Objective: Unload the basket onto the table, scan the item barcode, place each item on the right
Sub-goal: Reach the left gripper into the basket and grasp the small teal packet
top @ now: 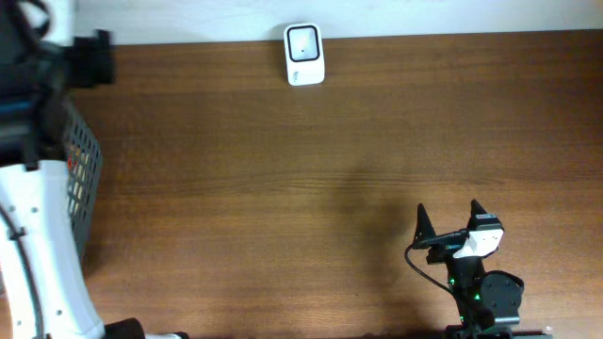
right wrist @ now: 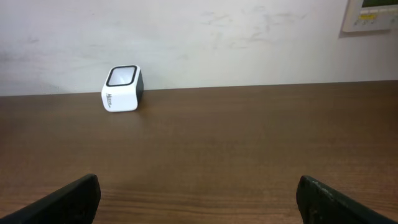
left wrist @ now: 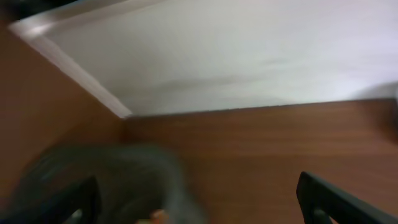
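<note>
Hands both open, right hand facing scanner, left hand above basket

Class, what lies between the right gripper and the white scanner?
Nothing: only bare table separates the right gripper from the scanner, clearest in the overhead view.

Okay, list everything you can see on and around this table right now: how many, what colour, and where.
barcode scanner: one, white with a dark window, far edge of the table by the wall
basket: one, dark mesh, left edge of the table; contents too hidden to name
table: one, brown wood
wall panel: one, pale, on the wall, upper right of the right wrist view
left arm: one, white, at the left beside the basket
left gripper: one, black fingers, open, near the basket
right gripper: one, black fingers, open, near edge at right, holding nothing
</note>
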Controlling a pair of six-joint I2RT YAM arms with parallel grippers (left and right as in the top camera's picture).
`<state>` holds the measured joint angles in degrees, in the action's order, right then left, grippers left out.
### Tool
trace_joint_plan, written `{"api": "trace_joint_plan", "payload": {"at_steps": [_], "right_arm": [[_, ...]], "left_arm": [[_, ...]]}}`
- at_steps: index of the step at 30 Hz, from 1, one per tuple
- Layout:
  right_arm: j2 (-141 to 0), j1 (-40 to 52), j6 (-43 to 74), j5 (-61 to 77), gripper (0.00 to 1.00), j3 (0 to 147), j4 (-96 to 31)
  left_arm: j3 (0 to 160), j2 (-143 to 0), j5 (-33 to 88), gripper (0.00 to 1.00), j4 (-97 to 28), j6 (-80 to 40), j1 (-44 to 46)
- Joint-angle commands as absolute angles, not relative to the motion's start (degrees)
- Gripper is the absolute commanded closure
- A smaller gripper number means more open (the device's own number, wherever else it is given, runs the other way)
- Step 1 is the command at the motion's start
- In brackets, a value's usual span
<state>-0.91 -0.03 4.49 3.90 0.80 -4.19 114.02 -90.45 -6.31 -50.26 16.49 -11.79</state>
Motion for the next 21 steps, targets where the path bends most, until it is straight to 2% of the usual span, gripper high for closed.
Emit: {"api": "trace_joint_plan", "payload": {"at_steps": [1, 4, 8, 15, 16, 21], "right_arm": [[-0.64, -0.4, 4.49, 3.38, 0.01, 0.32, -4.25], [-0.64, -0.4, 4.49, 3.4, 0.01, 0.32, -4.25], [-0.64, -0.4, 4.49, 3.38, 0.01, 0.32, -4.25], [-0.64, -0.4, 4.49, 3.38, 0.01, 0.32, -4.25], [-0.64, -0.4, 4.49, 3.4, 0.01, 0.32, -4.25], [-0.64, -0.4, 4.49, 3.38, 0.01, 0.32, -4.25]], "left_arm": [[115.11, -91.11, -9.89, 0.01, -50.43, 9.56, -24.69], [113.71, -93.65, -4.64, 0.05, -51.68, 8.58, -33.41], [109.01, -99.22, -4.27, 0.11, -50.94, 8.69, -38.52], [108.57, -113.3, -2.26, 0.16, -51.05, 17.61, -39.59], [108.57, -115.22, -2.24, 0.23, -50.98, 18.68, -39.59], [108.57, -122.08, -2.09, 0.23, -49.04, 22.92, -39.59]]}}
